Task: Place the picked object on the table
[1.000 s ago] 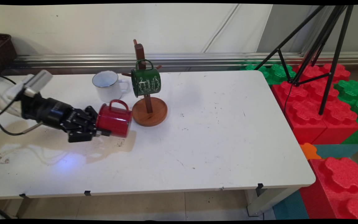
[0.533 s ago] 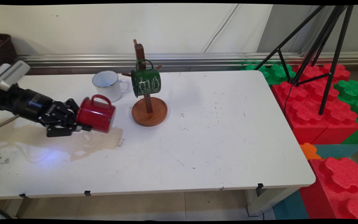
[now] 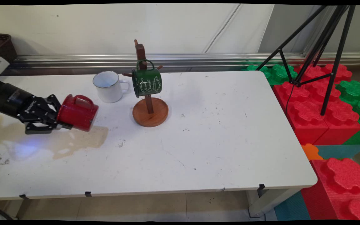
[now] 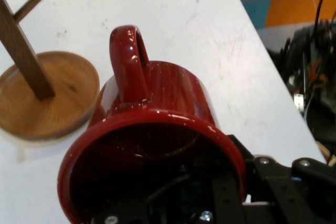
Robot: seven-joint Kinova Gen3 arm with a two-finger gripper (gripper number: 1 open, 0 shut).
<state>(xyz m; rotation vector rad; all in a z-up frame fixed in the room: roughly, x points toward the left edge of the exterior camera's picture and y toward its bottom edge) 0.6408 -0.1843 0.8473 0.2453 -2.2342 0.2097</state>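
Clamped on the red mug's (image 3: 77,112) rim, our gripper (image 3: 53,117) holds it sideways, above the table (image 3: 198,140).

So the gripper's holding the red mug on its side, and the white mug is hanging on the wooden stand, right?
Not quite. The gripper does hold the red mug sideways, but the green mug hangs on the wooden stand; the white mug sits on the table, per the main view.

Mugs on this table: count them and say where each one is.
3. The red mug is held on its side in the gripper at the left; the white mug stands behind it; the green mug hangs on the wooden mug stand.
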